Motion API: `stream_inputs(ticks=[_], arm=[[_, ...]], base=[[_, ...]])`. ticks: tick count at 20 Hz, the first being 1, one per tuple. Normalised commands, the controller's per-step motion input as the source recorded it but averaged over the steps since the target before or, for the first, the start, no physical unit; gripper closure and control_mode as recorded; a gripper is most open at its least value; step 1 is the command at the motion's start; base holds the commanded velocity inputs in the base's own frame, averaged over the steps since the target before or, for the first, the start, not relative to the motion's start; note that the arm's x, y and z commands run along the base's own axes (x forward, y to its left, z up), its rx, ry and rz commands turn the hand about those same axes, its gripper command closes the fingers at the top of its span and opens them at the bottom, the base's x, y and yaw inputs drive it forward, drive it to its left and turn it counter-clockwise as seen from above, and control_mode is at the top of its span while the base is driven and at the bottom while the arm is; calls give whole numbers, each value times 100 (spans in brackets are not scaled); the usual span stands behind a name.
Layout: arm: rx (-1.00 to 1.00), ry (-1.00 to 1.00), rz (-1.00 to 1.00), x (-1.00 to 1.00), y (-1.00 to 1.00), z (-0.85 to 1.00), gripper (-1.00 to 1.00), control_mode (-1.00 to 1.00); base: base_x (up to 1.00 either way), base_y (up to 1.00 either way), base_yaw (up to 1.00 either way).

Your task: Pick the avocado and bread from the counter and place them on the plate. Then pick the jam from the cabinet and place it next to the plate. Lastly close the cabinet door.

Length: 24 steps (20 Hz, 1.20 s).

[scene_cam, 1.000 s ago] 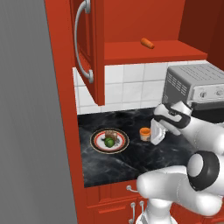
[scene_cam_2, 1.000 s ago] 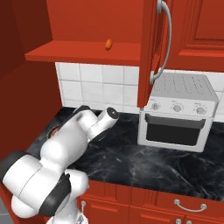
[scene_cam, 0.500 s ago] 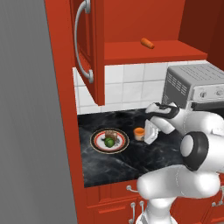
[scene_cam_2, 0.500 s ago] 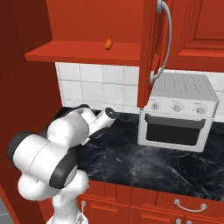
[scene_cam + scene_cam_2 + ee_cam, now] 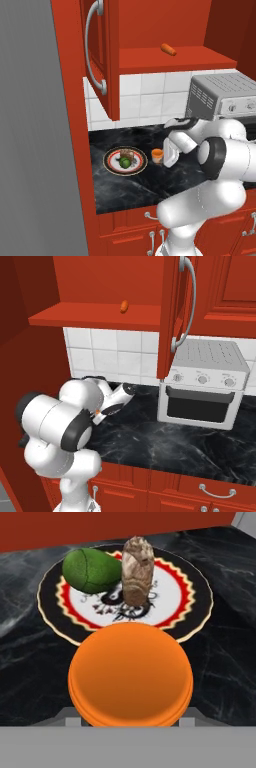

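A white robot arm reaches low over a black marble worktop with faint white veins. Its jaws are closed around a small squat orange jam jar, held just beside a round plate with a white centre and red-orange, gold-edged rim. On the plate lie a small round dark-green avocado and a brown chunky piece of bread, touching each other. Above, the red wooden wall cabinet stands open, its tall panelled door with a long curved silver handle swung outward. An elongated orange item lies on the cabinet shelf. A silver toaster oven sits on the worktop to the right
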Motion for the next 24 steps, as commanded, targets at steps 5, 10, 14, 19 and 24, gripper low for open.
stream_inputs(ticks=[5,10,14,19,24], arm=[[4,0,3,7,0,-10,100,-100],[4,0,2,2,0,-11,100,-100],[2,0,1,0,0,-14,100,-100],[0,0,0,0,0,-15,100,-100],[0,0,0,2,0,-15,100,-100]], base=[[0,0,0],[0,0,0],[0,0,0],[0,0,0],[0,0,0]])
